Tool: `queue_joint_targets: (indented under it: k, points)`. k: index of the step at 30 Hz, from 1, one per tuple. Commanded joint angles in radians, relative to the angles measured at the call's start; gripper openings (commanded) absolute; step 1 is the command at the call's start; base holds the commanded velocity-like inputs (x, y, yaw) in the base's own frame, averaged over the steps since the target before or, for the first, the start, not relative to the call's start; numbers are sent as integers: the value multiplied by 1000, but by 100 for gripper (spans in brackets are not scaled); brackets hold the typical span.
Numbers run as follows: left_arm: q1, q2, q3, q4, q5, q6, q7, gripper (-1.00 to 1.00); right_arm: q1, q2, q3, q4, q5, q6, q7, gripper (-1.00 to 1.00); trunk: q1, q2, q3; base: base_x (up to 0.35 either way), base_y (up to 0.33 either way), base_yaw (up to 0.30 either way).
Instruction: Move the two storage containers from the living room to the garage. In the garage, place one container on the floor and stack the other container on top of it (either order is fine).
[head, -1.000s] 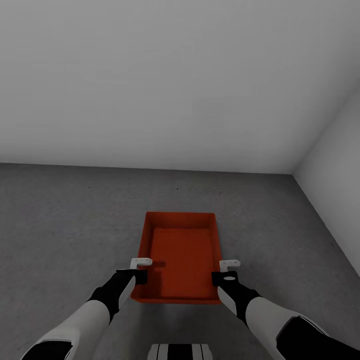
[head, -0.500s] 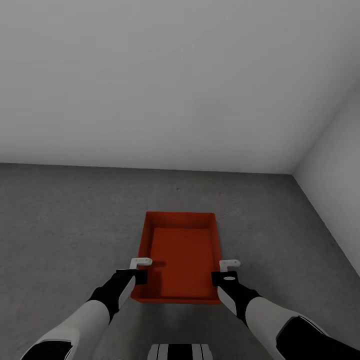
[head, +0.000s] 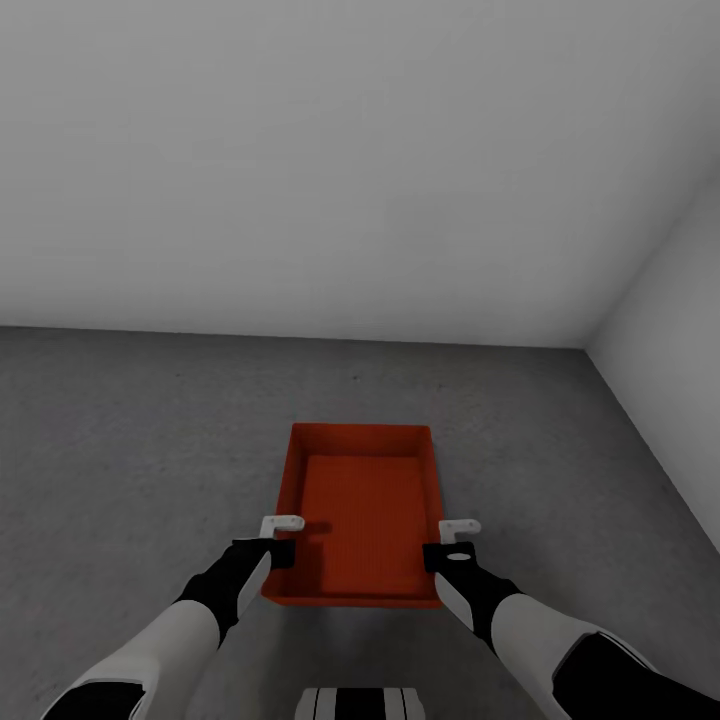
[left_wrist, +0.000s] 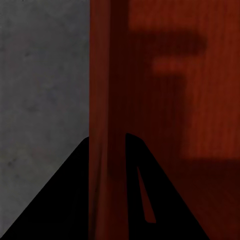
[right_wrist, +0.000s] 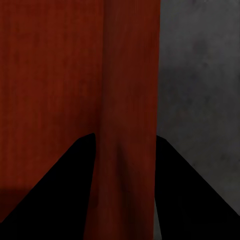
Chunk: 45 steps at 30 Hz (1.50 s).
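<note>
Location: a bare room with plain white walls (head: 360, 160) and a dull dark-grey mottled concrete floor (head: 130, 450).

Task object: one orange-red rectangular lidless storage container (head: 362, 510) with tapering walls and a finely textured bottom sits in the middle of the head view, directly ahead of the robot and between its two arms. Its long axis runs away from the robot. From this angle it cannot be determined whether the container rests on the floor or is held slightly above it.

Left gripper (head: 280, 538): positioned at the container's left long wall, near the corner closest to the robot. In the left wrist view the two dark fingers (left_wrist: 65, 200) straddle the wall, one outside over the concrete and one inside over the textured bottom, with the wall (left_wrist: 102, 100) running between them. The fingers are closed onto that wall.

Right gripper (head: 458, 540): positioned at the right long wall, at the matching near corner. In the right wrist view the wall (right_wrist: 130, 100) passes between the two dark fingers (right_wrist: 60, 195), which clamp it from both sides.

Both forearms are white with black wrist sections and reach forward symmetrically. A white and black part of the robot's body (head: 360, 703) appears at the lower edge of the head view.
</note>
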<state>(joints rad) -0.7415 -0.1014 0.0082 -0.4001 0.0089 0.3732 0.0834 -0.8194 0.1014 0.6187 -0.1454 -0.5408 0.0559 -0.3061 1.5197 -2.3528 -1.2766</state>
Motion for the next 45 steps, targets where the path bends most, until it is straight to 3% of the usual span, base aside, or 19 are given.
queue_joint_targets:
  k: [1,12,31,36,45]
  points:
    - [1,-15,-10,1,31,21,8,-100,-1,0,-2,-3,22,5,-97,-100,0,0,-1,0,0,0]
    - [1,-15,-10,1,31,21,9,-100,-1,-2,-1,-3,21,4,-99,-100,0,0,-1,0,0,0]
    - [1,-18,-10,3,31,21,10,-100,-1,0,-1,-3,21,4,-99,-100,73,-133,-60,0,0,0]
    - [1,-18,-10,3,31,21,10,-100,-1,0,-1,-3,21,4,-99,-100,73,-133,-60,0,0,0]
    - [1,-18,-10,4,31,21,10,-100,-1,0,-1,-3,21,4,-99,-100,83,-149,-90,0,0,0]
